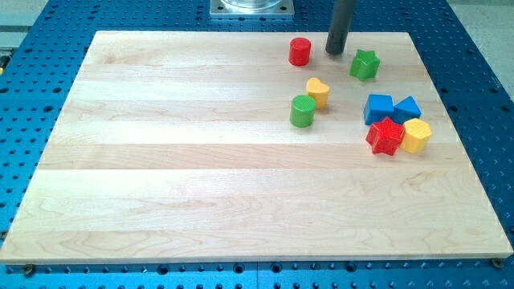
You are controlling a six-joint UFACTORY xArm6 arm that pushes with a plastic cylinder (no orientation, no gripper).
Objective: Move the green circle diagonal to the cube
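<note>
Wood board [201, 160]: my tip [335, 53] betw red cylinder [299, 51] & green star [365, 64].

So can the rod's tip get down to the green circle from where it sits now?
Probably yes. My tip sits near the view's top, between the red cylinder and the green star. The green circle lies below; the yellow heart touches its upper right, so I'd come down left of that.
</note>
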